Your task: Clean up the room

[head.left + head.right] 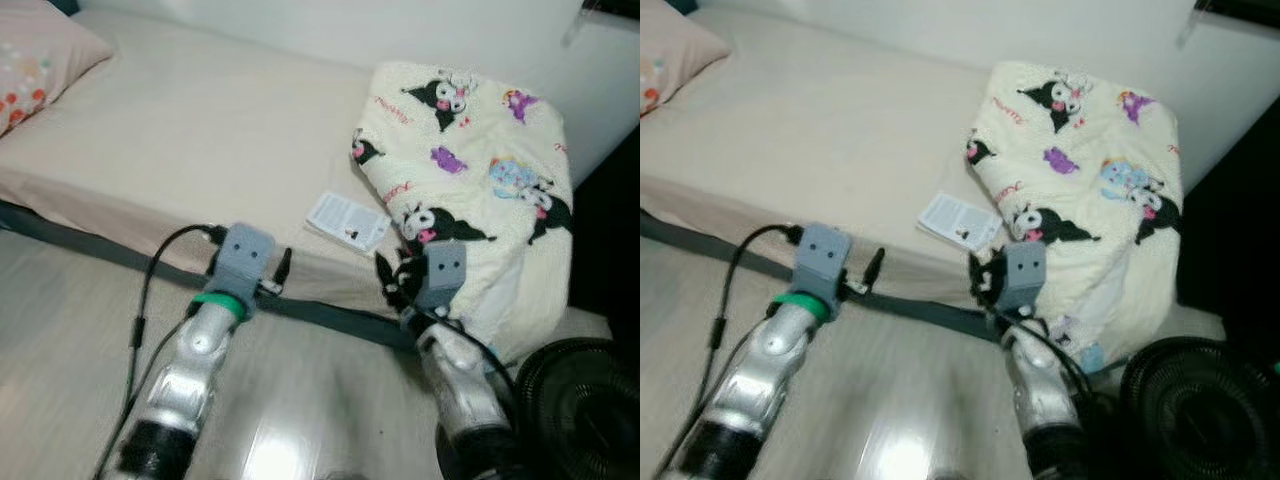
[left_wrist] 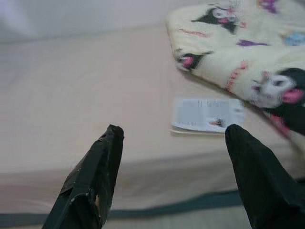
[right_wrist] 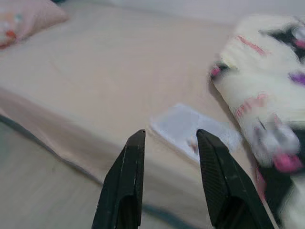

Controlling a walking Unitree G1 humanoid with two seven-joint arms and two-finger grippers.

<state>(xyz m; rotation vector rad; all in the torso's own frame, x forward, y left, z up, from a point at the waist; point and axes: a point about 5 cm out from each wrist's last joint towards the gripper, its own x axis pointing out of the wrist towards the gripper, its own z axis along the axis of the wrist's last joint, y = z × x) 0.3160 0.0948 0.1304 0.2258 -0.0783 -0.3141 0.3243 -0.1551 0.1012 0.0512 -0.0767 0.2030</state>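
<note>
White leaflet (image 3: 190, 131) lies on bed just beyond open, empty right end effector (image 3: 171, 138).

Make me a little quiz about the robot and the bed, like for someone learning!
1. True or false: the booklet lies on the bed beside the cartoon blanket.
2. Which gripper has its fingers spread wider? A) left gripper B) right gripper
3. Fill in: the pink pillow lies at the bed's far ____ corner, as the robot sees it.

Key: 1 true. 2 A; both hold nothing. 3 left.
</note>
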